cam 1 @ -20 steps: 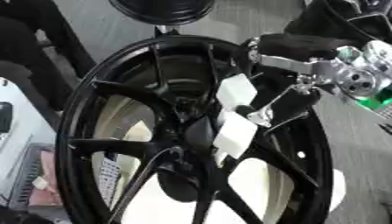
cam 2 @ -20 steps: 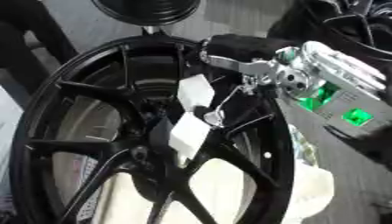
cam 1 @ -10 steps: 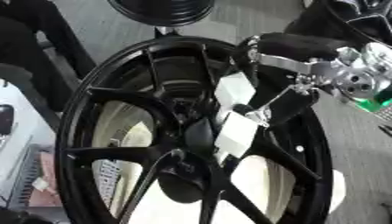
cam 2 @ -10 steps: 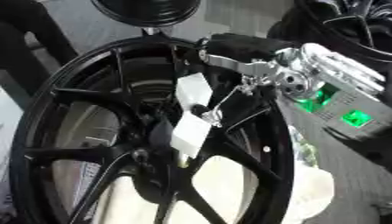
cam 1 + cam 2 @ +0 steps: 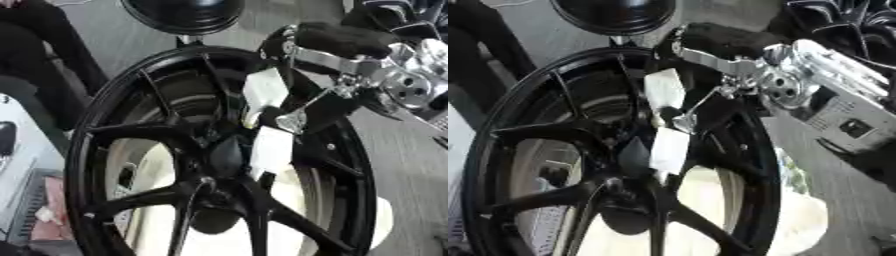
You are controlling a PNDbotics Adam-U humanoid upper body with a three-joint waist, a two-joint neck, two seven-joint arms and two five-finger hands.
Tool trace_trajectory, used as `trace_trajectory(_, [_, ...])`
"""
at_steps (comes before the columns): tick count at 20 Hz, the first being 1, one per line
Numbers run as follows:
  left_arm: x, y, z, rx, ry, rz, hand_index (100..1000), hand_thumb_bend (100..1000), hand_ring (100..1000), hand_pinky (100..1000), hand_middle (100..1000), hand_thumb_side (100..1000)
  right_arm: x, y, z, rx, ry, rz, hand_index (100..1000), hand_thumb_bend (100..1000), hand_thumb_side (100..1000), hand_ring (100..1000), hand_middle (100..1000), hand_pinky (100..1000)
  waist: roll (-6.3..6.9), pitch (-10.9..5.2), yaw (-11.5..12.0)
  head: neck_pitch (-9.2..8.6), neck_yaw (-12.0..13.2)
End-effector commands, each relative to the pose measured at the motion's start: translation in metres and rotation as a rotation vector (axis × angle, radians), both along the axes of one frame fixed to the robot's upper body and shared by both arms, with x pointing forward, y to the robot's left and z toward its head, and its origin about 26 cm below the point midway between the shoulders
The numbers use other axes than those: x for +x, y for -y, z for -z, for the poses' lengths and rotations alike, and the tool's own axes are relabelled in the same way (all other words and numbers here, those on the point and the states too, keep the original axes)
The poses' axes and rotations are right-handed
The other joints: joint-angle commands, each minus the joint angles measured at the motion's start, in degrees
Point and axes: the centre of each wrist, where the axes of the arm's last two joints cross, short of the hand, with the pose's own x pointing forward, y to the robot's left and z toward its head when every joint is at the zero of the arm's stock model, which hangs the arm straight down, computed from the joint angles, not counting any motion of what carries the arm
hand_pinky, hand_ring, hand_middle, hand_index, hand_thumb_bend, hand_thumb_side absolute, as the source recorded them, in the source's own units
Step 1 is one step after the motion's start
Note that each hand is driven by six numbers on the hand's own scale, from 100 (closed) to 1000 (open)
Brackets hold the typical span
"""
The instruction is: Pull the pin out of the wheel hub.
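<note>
We see the right hand reaching in from the upper right over the black wheel, its black and silver fingers pointing down toward the hub, which lies just below and left of the fingertips. We cannot tell whether the fingers are clenched on anything, and we cannot make out the pin itself; it may sit hidden under the white blocks. We judge the task to be at the pulling step, with the pull not yet shown as done.
</note>
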Motion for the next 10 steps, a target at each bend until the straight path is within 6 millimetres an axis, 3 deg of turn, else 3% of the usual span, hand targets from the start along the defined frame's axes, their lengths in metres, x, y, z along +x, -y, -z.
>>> trace_trajectory(1, [-0.002,-0.003,-0.006,0.002,0.002,-0.007,820,100,800,918,643,444,-0.005,0.006,-0.016,-0.029,0.048,0.015,484,153,100,489,396,763,0.94,-2.04,-0.3,0.27,-0.2])
trace_trajectory(6, [-0.003,-0.004,-0.002,-0.012,-0.029,-0.013,819,100,800,919,643,450,-0.005,0.017,-0.026,-0.045,0.076,0.080,483,176,100,494,403,764,1.34,-3.62,-1.1,0.29,-0.7])
trace_trajectory(10, [-0.003,-0.005,-0.002,-0.026,-0.040,-0.015,819,100,800,920,643,453,0.008,0.046,-0.037,0.026,0.133,0.260,491,156,100,494,411,770,1.85,-4.33,-1.8,0.19,-0.9])
